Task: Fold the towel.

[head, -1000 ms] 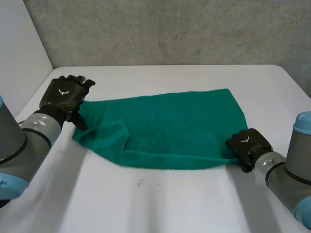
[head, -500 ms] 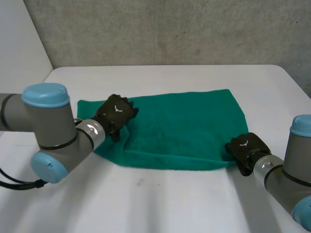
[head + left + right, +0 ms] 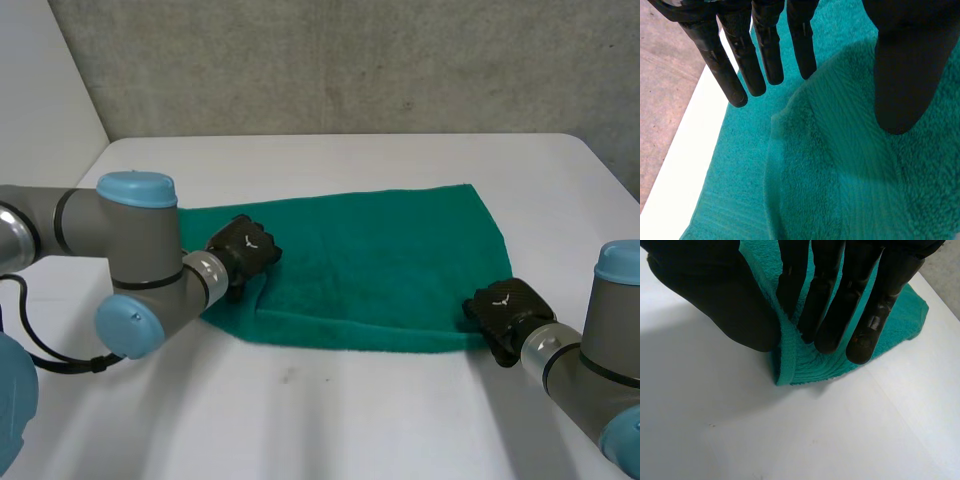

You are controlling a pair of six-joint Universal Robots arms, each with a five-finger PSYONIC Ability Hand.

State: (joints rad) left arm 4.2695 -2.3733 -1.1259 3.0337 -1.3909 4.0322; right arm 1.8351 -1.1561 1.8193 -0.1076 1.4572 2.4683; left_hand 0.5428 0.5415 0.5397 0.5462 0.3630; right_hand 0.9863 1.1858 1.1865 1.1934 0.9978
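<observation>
A green towel point(image 3: 380, 260) lies spread across the white table, its near left corner turned over into a small flap point(image 3: 840, 175). My left hand point(image 3: 243, 250) hovers above that flap, fingers point(image 3: 765, 55) straight and apart from the thumb point(image 3: 900, 75), holding nothing. At the towel's near right corner my right hand point(image 3: 505, 303) is shut on the cloth. There the thumb point(image 3: 715, 300) and the fingers point(image 3: 830, 315) pinch the corner's edge point(image 3: 805, 365), lifting it slightly off the table.
The white table point(image 3: 350, 400) has bare room in front of the towel and behind it. A grey wall point(image 3: 350, 60) runs along the table's far edge. My left arm's elbow point(image 3: 135, 260) reaches over the table's left side.
My left arm has swung in from beyond the towel's left edge, and its hand now sits over the folded left corner. The right hand has stayed on its corner.
</observation>
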